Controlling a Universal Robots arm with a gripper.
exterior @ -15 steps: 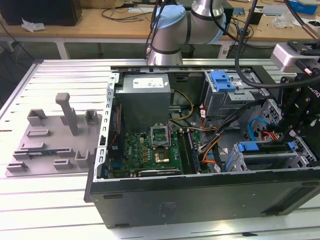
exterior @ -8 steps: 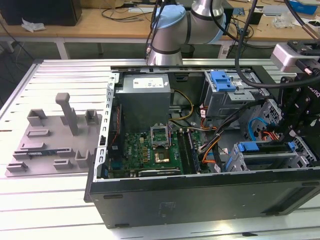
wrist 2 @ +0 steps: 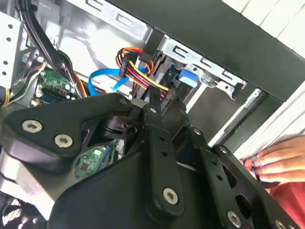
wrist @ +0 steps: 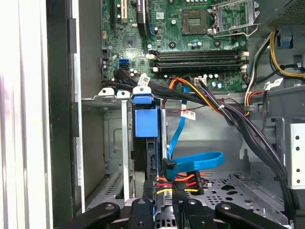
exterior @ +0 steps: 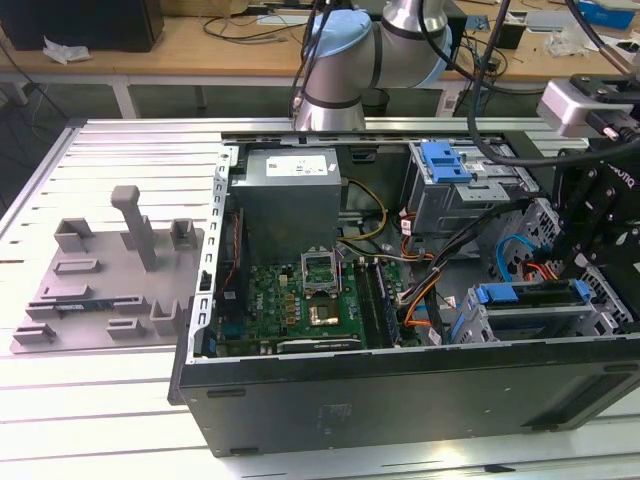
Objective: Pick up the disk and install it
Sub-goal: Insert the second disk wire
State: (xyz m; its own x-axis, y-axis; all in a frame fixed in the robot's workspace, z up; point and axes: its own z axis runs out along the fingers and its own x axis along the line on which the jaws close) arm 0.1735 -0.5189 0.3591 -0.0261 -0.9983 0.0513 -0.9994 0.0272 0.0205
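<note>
Fingers: the gripper had its fingers drawn narrow, with nothing between them. From the first wrist view they were judged not to be pinching the disk, though the tips themselves were hidden behind the linkage.
Task's thing: the disk stood on edge in the drive cage, with its blue bracket at the far end from the fingers.
Direction from the fingers: below them and off to the side, toward the motherboard.
Long axis: it ran away from the fingers, in line with the cage slot, not across it.
Contact: the disk's near end was clear of the fingers and its far end was well inside the cage.
Beside the fingers: a bundle of red and yellow wires and a blue flat cable lay just to one side of the disk, close to the fingertips.
Exterior view: the gripper hung over the cage at the exterior view's right corner of the computer case, and the blue bracket lay lengthwise just below it.
Bystander: a person's hand was beyond the case, over the white table, off to the side of the gripper and apart from it.
Judgement: the disk looked seated, or nearly so, in its slot.
</note>
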